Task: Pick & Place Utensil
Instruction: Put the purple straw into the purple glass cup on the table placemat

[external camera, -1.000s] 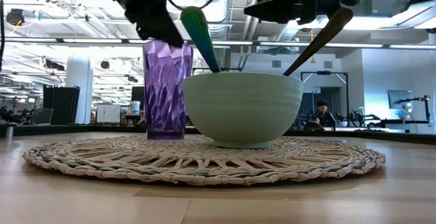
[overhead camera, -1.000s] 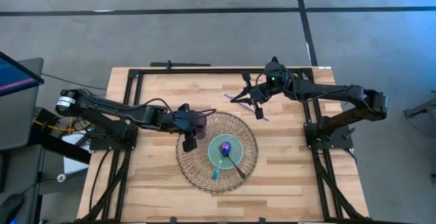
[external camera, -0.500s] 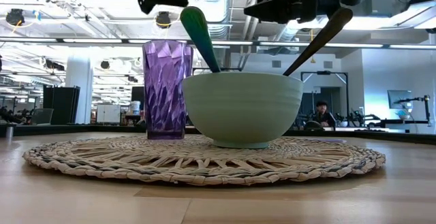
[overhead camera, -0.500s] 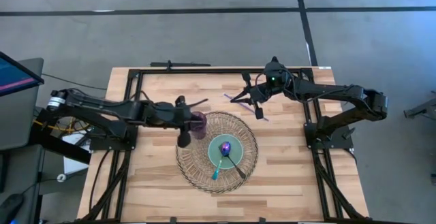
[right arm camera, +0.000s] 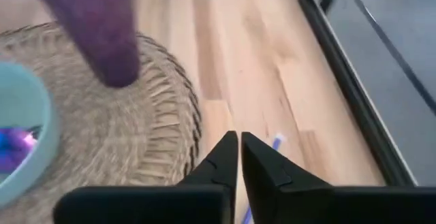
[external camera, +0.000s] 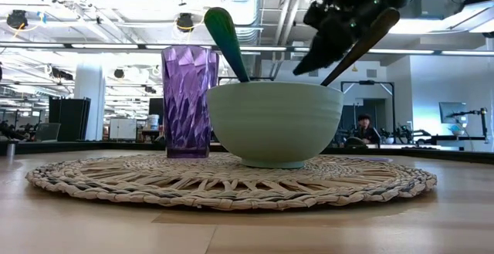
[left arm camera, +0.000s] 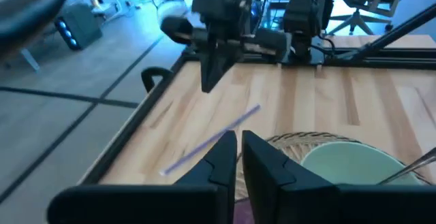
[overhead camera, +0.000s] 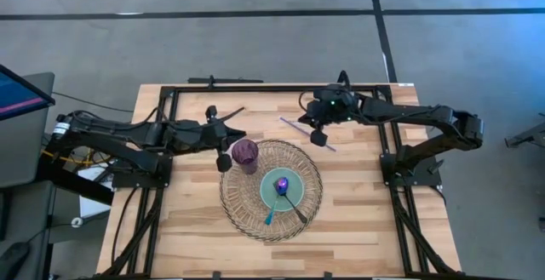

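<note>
A purple faceted cup (overhead camera: pixel 245 152) (external camera: pixel 189 99) stands upright on the woven round placemat (overhead camera: pixel 247 220), beside a pale green bowl (overhead camera: pixel 281 186) (external camera: pixel 274 123). A teal-handled utensil (overhead camera: pixel 270 216) and a dark-handled one (overhead camera: pixel 298 208) lean in the bowl on its rim. A thin purple straw (overhead camera: pixel 298 128) (left arm camera: pixel 211 142) lies flat on the wood, far of the mat. My left gripper (overhead camera: pixel 224 161) (left arm camera: pixel 238 159) is shut, raised just left of the cup. My right gripper (overhead camera: pixel 318 137) (right arm camera: pixel 238 159) is shut, hanging tipped down over the straw.
A black metal frame (overhead camera: pixel 255 87) runs along the table's far edge and down both sides. Bare wood lies to the right of the mat (overhead camera: pixel 358 195) and along the near edge. In the low view, a person (external camera: pixel 363 127) sits in the room far behind the table.
My left gripper has drawn away from the purple cup, rising and moving toward the table's left and far edge; the cup stays upright on the mat. My right gripper has turned and tipped its fingers downward over the straw, shifting slightly left.
</note>
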Action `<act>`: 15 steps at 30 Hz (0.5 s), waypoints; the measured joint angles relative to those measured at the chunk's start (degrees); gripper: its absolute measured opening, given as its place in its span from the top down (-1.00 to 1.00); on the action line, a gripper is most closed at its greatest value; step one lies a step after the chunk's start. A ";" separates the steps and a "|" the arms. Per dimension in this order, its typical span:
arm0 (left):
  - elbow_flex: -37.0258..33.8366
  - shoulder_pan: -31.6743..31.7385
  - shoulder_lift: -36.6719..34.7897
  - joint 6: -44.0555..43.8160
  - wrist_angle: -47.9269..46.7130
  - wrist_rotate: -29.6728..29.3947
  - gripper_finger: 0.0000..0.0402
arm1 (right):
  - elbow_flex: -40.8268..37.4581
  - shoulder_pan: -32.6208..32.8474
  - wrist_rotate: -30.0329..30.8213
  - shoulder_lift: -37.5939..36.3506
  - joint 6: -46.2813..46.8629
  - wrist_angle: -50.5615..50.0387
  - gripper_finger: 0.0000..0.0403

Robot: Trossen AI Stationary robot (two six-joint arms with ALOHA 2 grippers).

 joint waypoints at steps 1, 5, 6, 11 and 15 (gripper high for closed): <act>0.00 0.17 -0.11 0.74 0.22 -0.01 0.89 | 0.00 0.00 1.14 0.48 1.37 -0.28 0.93; 0.00 0.60 0.05 1.31 0.32 -0.03 0.93 | -0.67 0.12 5.00 1.91 5.22 -1.35 0.76; 0.00 0.75 0.22 1.32 0.20 0.00 0.93 | -0.79 0.15 5.54 2.70 6.04 -0.86 0.72; -0.02 1.07 1.22 1.32 0.67 -0.02 0.95 | -1.26 -1.44 8.57 8.41 8.53 -1.45 0.58; -0.02 1.07 1.69 1.56 1.02 0.02 0.95 | -1.06 -3.18 8.93 14.48 8.62 -1.12 0.54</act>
